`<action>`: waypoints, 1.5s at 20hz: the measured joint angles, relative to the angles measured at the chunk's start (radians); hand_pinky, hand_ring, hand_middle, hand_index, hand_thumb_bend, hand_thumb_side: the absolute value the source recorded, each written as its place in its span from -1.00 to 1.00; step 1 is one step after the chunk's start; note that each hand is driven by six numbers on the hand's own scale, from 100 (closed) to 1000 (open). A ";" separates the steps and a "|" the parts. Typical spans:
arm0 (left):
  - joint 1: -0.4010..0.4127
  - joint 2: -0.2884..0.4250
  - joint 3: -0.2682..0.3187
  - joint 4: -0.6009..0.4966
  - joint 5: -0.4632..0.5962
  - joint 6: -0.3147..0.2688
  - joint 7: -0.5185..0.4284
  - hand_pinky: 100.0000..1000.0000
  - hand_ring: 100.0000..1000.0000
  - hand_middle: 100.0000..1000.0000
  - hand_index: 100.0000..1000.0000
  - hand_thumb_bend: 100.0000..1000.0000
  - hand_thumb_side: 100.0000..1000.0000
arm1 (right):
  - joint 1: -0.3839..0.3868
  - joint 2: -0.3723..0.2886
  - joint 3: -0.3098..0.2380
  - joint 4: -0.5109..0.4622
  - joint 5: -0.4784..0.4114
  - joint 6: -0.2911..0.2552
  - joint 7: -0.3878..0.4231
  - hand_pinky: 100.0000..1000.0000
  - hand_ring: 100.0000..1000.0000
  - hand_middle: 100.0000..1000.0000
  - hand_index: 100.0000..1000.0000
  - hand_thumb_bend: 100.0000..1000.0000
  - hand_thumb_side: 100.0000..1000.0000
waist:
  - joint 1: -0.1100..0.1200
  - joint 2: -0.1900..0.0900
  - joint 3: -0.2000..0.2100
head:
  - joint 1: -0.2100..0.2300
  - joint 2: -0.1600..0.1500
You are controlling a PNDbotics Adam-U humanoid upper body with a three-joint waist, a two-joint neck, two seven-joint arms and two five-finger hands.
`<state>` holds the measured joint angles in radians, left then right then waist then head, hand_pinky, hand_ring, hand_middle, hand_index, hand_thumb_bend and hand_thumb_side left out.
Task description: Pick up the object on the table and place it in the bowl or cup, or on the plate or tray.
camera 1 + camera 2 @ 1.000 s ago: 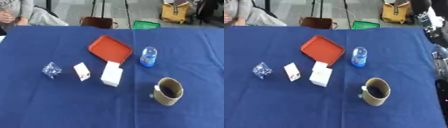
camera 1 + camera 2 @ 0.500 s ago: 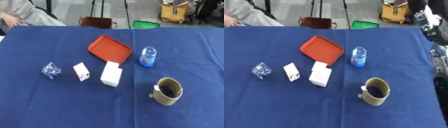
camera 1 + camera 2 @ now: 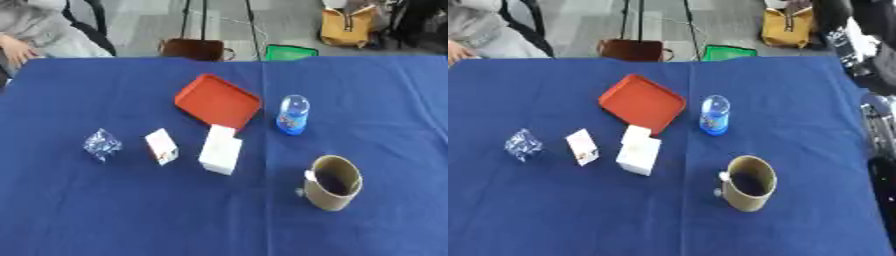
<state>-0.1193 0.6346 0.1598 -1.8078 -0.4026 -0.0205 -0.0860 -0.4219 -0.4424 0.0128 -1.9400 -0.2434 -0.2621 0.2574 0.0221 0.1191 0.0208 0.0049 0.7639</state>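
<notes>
**Worktop laid out, no hand at the objects**

Blue worktop (image 3: 105, 215). Red tray (image 3: 218, 101) upper centre, nothing on it. Tan cup (image 3: 333, 182) lower right, upright, dark inside; contents not discernible. Small blue-capped bottle (image 3: 293, 114) upright just right of the tray. White box (image 3: 220, 149) just below the tray; smaller white box (image 3: 162, 146) to its left; clear crinkled packet (image 3: 102, 144) far left. Robot arm (image 3: 877, 115) at the right edge of the right eye view, well apart from all; neither hand visible, so finger state cannot be told.
</notes>
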 measured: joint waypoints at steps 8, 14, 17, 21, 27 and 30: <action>-0.151 0.024 -0.113 0.274 -0.299 0.026 -0.165 0.31 0.50 0.29 0.70 1.00 0.25 | 0.001 0.000 0.000 0.003 -0.002 0.000 0.005 0.44 0.32 0.36 0.53 -0.58 -0.09 | -0.003 -0.007 -0.011 | 0.001 0.000; -0.279 0.006 -0.164 0.439 -0.361 0.014 -0.251 0.33 0.42 0.16 0.57 1.00 0.26 | 0.006 0.001 0.002 0.003 -0.003 0.000 0.006 0.44 0.31 0.36 0.53 -0.58 -0.09 | -0.008 -0.007 -0.014 | 0.008 0.000; -0.319 -0.014 -0.185 0.500 -0.399 0.008 -0.269 0.50 0.34 0.16 0.59 1.00 0.32 | 0.006 0.001 0.006 0.003 -0.004 0.000 0.007 0.44 0.31 0.36 0.53 -0.58 -0.08 | -0.010 -0.007 -0.015 | 0.010 0.000; -0.356 -0.031 -0.224 0.566 -0.482 -0.017 -0.324 0.58 0.28 0.14 0.62 1.00 0.36 | 0.006 0.001 0.006 0.003 -0.005 0.001 0.010 0.44 0.31 0.36 0.53 -0.58 -0.08 | -0.012 -0.007 -0.015 | 0.014 0.000; -0.376 -0.056 -0.252 0.614 -0.582 -0.055 -0.397 0.61 0.23 0.09 0.55 1.00 0.39 | 0.006 0.006 0.006 0.003 -0.005 0.001 0.013 0.44 0.31 0.36 0.53 -0.58 -0.08 | -0.012 -0.006 -0.015 | 0.018 0.000; -0.378 -0.065 -0.262 0.625 -0.604 -0.074 -0.425 0.52 0.23 0.08 0.52 1.00 0.38 | 0.006 0.008 0.006 0.003 -0.005 0.000 0.014 0.44 0.31 0.36 0.53 -0.58 -0.08 | -0.012 -0.006 -0.015 | 0.018 0.000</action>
<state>-0.4973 0.5696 -0.1022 -1.1829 -1.0070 -0.0941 -0.5107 -0.4162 -0.4344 0.0193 -1.9372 -0.2483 -0.2625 0.2718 0.0097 0.1127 0.0061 0.0230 0.7640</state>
